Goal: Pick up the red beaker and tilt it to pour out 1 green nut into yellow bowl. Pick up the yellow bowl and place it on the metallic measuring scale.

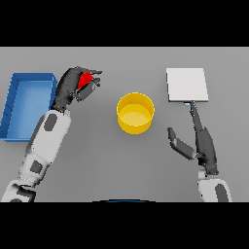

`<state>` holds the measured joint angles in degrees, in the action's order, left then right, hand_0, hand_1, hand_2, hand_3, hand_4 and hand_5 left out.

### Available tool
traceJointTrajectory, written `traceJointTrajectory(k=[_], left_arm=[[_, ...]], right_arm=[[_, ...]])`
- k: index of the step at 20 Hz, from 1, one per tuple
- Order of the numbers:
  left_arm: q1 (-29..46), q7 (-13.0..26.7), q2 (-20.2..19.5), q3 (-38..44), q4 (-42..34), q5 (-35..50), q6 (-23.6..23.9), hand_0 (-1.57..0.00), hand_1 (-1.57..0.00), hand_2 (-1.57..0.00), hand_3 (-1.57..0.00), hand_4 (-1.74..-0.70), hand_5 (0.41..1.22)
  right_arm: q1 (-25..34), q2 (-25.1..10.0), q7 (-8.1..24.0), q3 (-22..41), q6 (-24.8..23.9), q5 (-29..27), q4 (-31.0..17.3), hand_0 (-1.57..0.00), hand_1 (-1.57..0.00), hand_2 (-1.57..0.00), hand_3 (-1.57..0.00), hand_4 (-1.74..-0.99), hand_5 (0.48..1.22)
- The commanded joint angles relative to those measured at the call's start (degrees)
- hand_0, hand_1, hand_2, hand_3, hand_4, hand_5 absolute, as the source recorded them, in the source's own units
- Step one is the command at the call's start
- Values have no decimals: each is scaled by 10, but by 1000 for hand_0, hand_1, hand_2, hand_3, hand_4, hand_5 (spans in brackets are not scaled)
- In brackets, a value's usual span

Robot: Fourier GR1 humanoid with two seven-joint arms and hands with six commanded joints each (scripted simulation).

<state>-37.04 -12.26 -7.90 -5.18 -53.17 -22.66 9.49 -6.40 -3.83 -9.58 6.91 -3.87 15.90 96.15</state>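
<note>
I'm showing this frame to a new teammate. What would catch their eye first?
Probably the yellow bowl, bright at the table's centre, standing free. Next, the red beaker wrapped in the left hand, up left beside the blue bin. The right hand, open, points toward the white scale at upper right.

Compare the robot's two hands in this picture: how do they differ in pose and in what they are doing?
The left hand is curled round the red beaker; the right hand holds nothing, its fingers straight. The left hand is beside the blue tray; the right hand reaches towards the metallic measuring scale. Both are dark, and both lie apart from the yellow bowl between them.
</note>
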Motion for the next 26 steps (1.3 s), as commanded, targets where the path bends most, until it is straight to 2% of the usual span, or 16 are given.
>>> traceJointTrajectory(k=[1, 3, 6, 8, 10, 15, 16, 17, 19, 22, 24, 26], left_arm=[[-3, 15, -7, -21, -7, -22, -6, -1559, -1560, -1560, -1555, -1735, 1136], [-2, 37, -12, -50, -26, -47, -16, -1559, -1560, -1560, -1555, -1735, 1127], [-2, 69, -8, -78, -50, -66, -24, -1559, -1560, -1560, -1555, -1735, 1136], [-13, 95, -24, -112, -59, -104, -39, -1564, -1564, -1564, -1561, -1737, 1149], [-50, 121, -43, -153, -50, -152, -64, -1566, -1566, -1566, -1564, -1739, 1153], [-136, 124, -64, -258, -9, -248, -147, -1569, -1570, -1569, -1569, -1740, 1199], [-150, 126, -62, -276, 6, -265, -160, -1570, -1570, -1570, -1569, -1689, 1203], [-169, 126, -64, -291, 17, -277, -181, -1570, -1570, -1570, -1570, -1647, 1207], [-201, 130, -60, -325, 30, -307, -217, -1570, -1570, -1570, -1570, -1582, 1212], [-233, 115, -55, -363, 60, -346, -242, -1571, -1571, -1571, -1571, -1657, 1216], [-253, 112, -53, -391, 72, -373, -259, -1571, -1571, -1571, -1571, -1685, 1218], [-270, 112, -46, -417, 95, -403, -266, -1571, -1571, -1571, -1571, -1705, 1219]], right_arm=[[2, -1, 7, 0, 0, 0, 5, 1, 1, 1, 1, -1092, 661], [-2, -1, 3, -2, 4, -8, 14, 1, 1, 1, 1, -1092, 667], [-2, 1, 18, 3, 3, 0, 13, 1, 1, 1, 1, -1092, 664], [-7, 5, 16, 11, 6, 3, 18, 1, 1, 1, 1, -1096, 670], [-3, -1, 15, 2, 11, -8, 20, 1, 1, 1, 1, -1069, 685], [0, -1, 15, 4, 8, -1, 18, 1, 1, 1, 1, -1068, 689], [2, -4, 17, 3, 9, 0, 15, 1, 1, 1, 1, -1070, 686], [-4, 2, 3, 9, 8, 3, 11, 1, 1, 1, 1, -1066, 684], [0, 5, 8, 5, 12, -8, 13, 1, 1, 1, 1, -1063, 681], [4, 0, 24, 1, 14, -11, 10, 1, 1, 1, 1, -1056, 672], [0, 2, 12, 11, 21, -9, 17, 1, 1, 1, 1, -1067, 684], [6, 3, 24, 9, 21, -9, 10, 1, 1, 1, 1, -1069, 689]])
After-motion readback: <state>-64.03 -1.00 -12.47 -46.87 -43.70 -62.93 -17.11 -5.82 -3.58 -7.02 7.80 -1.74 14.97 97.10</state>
